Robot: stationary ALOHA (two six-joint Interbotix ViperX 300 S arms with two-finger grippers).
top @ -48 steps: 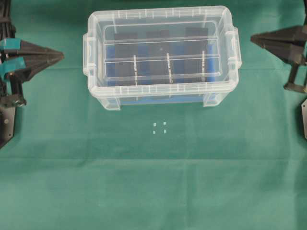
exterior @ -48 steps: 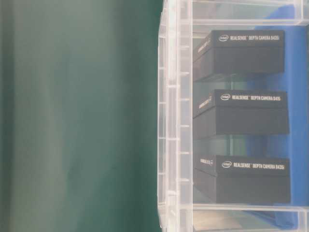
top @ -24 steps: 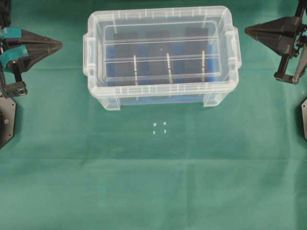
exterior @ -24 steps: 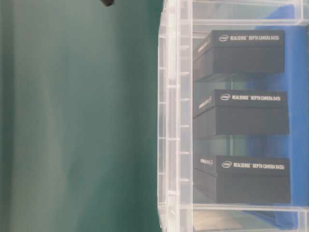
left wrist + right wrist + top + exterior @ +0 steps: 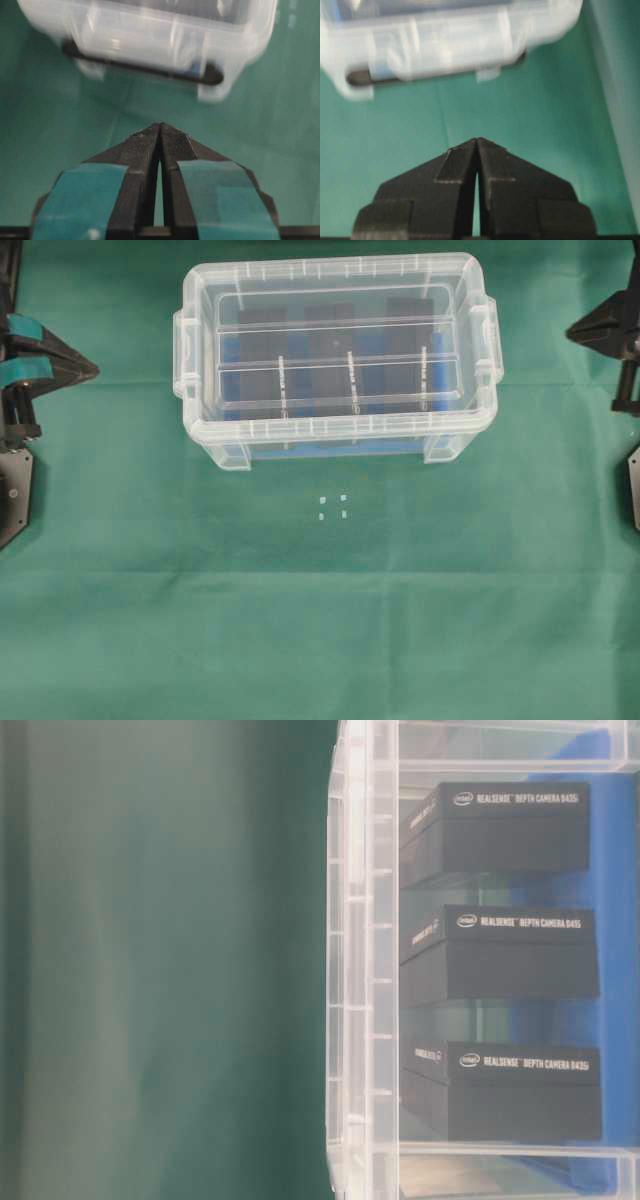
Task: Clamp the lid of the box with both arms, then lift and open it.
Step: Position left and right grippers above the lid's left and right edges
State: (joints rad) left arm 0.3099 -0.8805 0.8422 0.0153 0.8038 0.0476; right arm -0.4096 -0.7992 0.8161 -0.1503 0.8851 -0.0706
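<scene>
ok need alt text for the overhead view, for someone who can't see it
A clear plastic box with its lid on sits at the upper middle of a green cloth, black blocks visible inside over a blue base. The left gripper, taped teal, and the right gripper point at it from the side edges, both apart from it.

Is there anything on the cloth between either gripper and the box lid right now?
Nothing visible. The left gripper and right gripper sit shut at the sides, with only bare green cloth between each and the lid on the box. The small white markers lie in front of the box, off both paths.
</scene>
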